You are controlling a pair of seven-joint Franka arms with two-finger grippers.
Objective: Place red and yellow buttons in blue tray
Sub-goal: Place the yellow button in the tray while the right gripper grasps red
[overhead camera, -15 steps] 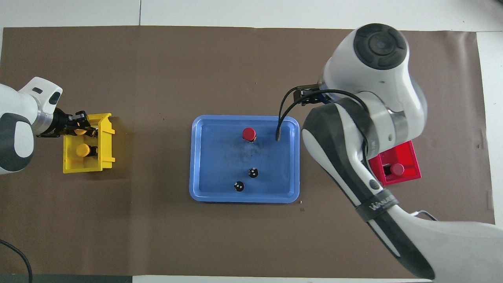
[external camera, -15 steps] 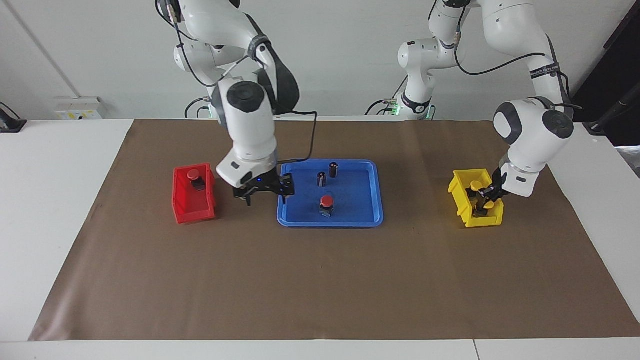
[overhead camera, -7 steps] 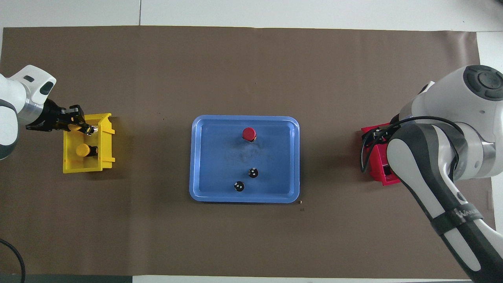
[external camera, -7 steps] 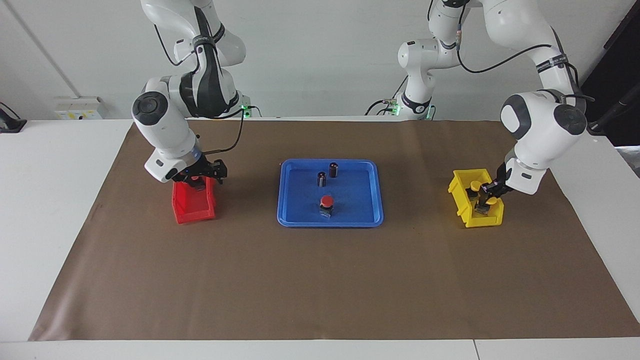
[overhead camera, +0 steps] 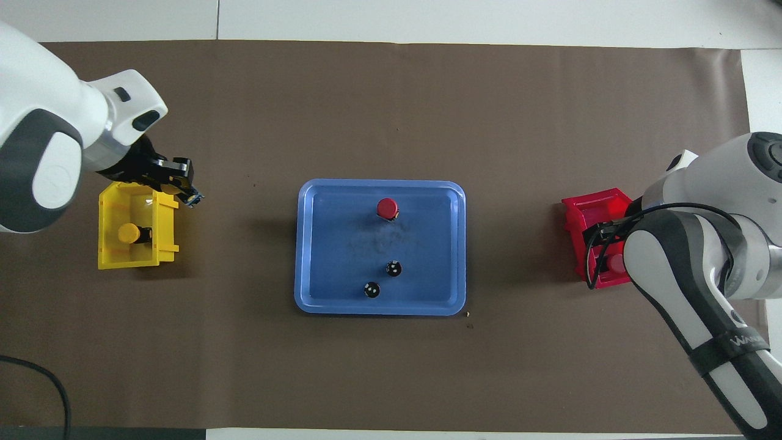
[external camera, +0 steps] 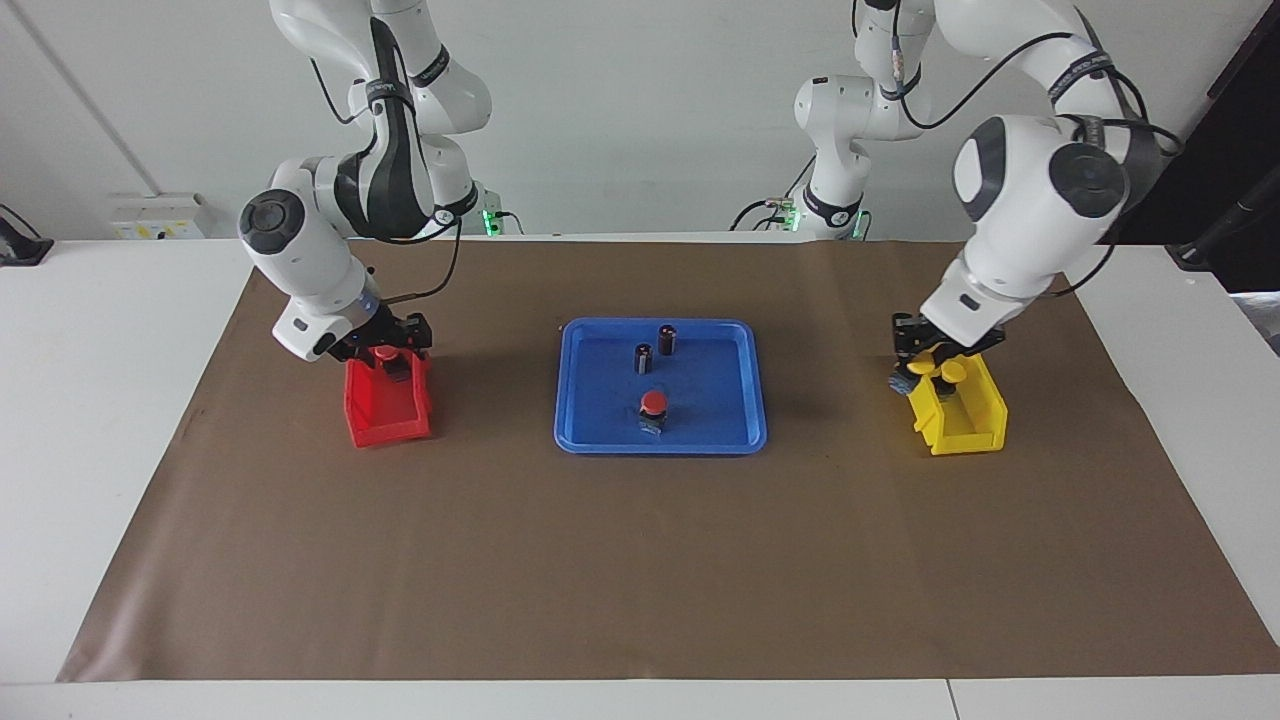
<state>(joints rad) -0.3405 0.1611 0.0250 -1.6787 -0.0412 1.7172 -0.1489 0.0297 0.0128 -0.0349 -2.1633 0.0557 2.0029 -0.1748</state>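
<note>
The blue tray (external camera: 570,438) (overhead camera: 303,244) lies mid-table. One red button (external camera: 653,403) (overhead camera: 387,208) stands in it. My left gripper (external camera: 918,362) (overhead camera: 178,186) is shut on a yellow button (external camera: 916,372) (overhead camera: 176,190) and holds it over the tray-side rim of the yellow bin (external camera: 965,432) (overhead camera: 137,260). The other yellow button (external camera: 952,371) (overhead camera: 128,232) stays in that bin. My right gripper (external camera: 385,345) is open, above the red bin (external camera: 385,420) (overhead camera: 586,211), its fingers not yet around the second red button (external camera: 383,352) (overhead camera: 616,263). In the overhead view my right arm hides part of this gripper.
Two capless dark cylinders (external camera: 644,357) (external camera: 667,339) stand in the tray nearer to the robots than the red button; they also show in the overhead view (overhead camera: 394,267) (overhead camera: 371,289). A brown mat (external camera: 640,560) covers the table.
My right gripper has swung from the tray's edge to the red bin and lowered toward it. My left gripper has risen out of the yellow bin with a yellow button, moving toward the tray.
</note>
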